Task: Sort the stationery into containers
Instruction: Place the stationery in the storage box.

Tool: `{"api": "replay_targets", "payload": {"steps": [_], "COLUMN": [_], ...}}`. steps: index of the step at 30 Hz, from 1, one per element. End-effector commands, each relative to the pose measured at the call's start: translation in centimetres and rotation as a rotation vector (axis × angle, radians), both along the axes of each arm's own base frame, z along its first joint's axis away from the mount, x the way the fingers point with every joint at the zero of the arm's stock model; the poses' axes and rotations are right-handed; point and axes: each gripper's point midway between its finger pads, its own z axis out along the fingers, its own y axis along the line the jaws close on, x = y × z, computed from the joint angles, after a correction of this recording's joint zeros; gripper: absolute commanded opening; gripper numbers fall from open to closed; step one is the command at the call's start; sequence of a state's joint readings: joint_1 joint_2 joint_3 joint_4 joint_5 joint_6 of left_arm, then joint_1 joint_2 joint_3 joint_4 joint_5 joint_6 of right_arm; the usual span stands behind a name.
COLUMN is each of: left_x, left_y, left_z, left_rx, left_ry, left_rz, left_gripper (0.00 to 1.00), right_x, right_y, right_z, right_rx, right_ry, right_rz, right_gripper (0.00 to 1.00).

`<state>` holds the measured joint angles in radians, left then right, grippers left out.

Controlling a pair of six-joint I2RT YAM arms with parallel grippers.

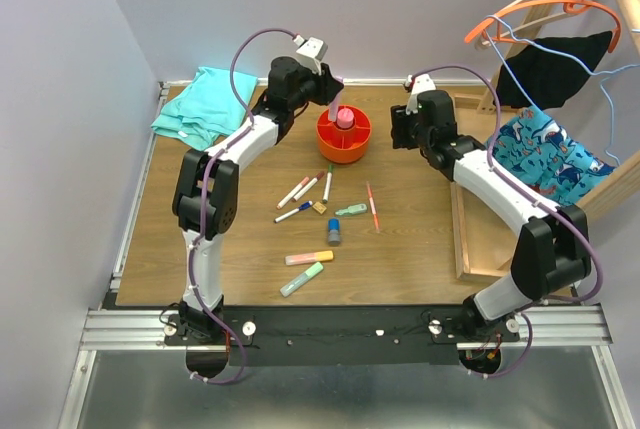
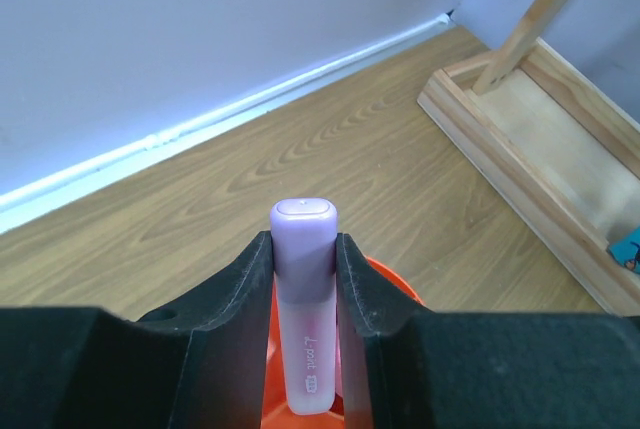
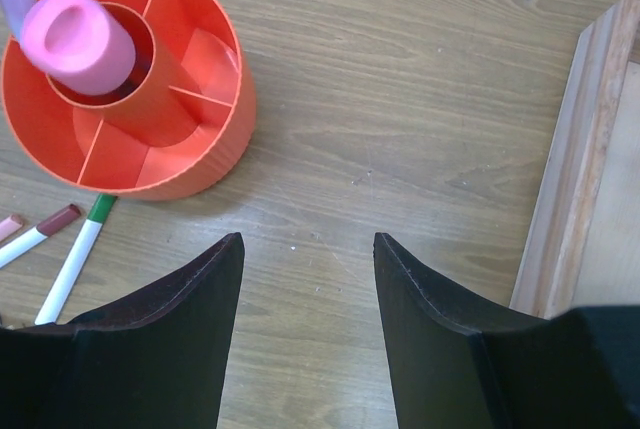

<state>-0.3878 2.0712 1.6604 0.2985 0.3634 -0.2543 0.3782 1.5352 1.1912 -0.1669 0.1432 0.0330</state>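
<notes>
**Left gripper (image 2: 304,261) closed on a highlighter (image 2: 303,217) above the organiser (image 1: 344,156)**

Black pads of the left gripper are seen pressed on both sides of a lilac highlighter, so it is firmly gripped. The highlighter is held upright, with its free end pointing down to the orange organiser, just beside the pink centre piece (image 3: 78,41). This pose is judged to be chosen so that the highlighter can be lowered straight into a compartment. Which compartment is below it cannot be told.

The right gripper (image 3: 308,244) is held open and empty, well above the table (image 1: 430,249) beside the organiser, probably so that the way is not blocked.

On the table, apart from the organiser, several things are not yet sorted: the markers (image 1: 300,192), an orange pen (image 1: 372,205), a tan block (image 1: 320,208), a blue-grey cylinder (image 1: 333,233) and two more highlighters (image 1: 309,258).
</notes>
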Motion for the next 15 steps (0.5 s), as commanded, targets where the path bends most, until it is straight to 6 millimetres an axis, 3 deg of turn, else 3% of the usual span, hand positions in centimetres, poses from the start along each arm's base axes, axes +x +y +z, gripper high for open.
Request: {"api": "replay_targets", "payload": {"steps": [1,15], "left_x": [1.8,4.4], "left_y": [0.7,2.0], "left_z": [1.1,-1.8], "left_rx": [0.012,0.056], "left_ry": [-0.071,-0.092], "left_rz": [0.044,0.099], "left_gripper": [0.23,0.25], "right_x": [1.3,3.2], "right_y": [0.0,1.2], "right_z": [1.0,0.1], "right_rx": [0.01,0.022], "right_ry": [-0.035,-0.014], "right_rz": [-0.022,-0.012], "right_gripper": [0.63,0.63]}}
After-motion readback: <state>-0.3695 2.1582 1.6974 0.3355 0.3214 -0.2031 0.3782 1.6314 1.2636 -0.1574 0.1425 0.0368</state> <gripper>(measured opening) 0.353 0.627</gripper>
